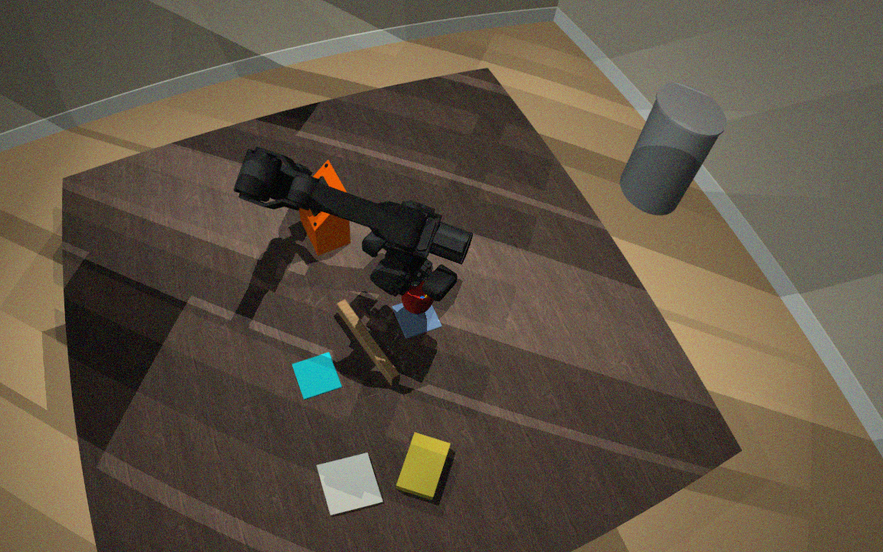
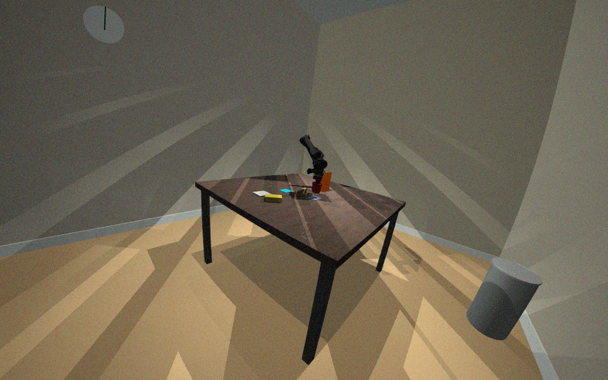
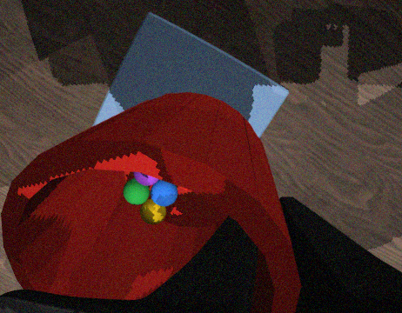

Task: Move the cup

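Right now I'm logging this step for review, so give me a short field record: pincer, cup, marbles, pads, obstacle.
pincer: shut on the red cup's wall
cup: red cup above the blue pad, seemingly lifted
marbles: four, green, blue, purple, yellow, inside the cup
pads: cyan pad and white pad lie bare
obstacle: wooden bar between blue and cyan pads

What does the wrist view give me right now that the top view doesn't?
Only the wrist view shows the marbles clearly: green, blue, yellow and a purple one, all inside the cup. Only the top view shows the cyan pad, wooden bar, white pad and yellow block. Both show the gripper shut on the red cup, over the blue pad.
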Robot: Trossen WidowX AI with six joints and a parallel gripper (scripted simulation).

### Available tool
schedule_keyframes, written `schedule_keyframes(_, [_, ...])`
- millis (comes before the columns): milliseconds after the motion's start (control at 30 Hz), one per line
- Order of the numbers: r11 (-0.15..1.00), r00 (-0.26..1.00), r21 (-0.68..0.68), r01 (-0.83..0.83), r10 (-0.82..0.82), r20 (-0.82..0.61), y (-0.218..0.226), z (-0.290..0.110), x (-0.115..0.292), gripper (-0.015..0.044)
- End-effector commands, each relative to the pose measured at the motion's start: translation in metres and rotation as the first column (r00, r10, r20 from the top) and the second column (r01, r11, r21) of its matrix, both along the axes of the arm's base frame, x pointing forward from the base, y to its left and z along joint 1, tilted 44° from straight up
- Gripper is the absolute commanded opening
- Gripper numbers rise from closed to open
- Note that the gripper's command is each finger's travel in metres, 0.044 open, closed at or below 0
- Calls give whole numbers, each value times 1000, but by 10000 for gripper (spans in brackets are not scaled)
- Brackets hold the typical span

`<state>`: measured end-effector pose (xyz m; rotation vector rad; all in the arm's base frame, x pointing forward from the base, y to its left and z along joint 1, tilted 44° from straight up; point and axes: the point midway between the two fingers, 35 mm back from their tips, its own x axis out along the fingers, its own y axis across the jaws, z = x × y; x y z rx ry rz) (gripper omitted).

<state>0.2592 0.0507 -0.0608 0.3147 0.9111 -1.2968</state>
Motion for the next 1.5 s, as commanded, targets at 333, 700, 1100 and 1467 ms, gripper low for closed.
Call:
schedule_keyframes(333, [1000,1000,7,0,0,10,12,13,-3,0])
schedule_keyframes(700, [1000,1000,3,-2,2,6,11,12,-3,0])
schedule_keyframes(1100, [1000,1000,4,-2,2,7,5,17,-1,0])
schedule_keyframes(1467, [1000,1000,5,0,0,9,-13,35,4,0])
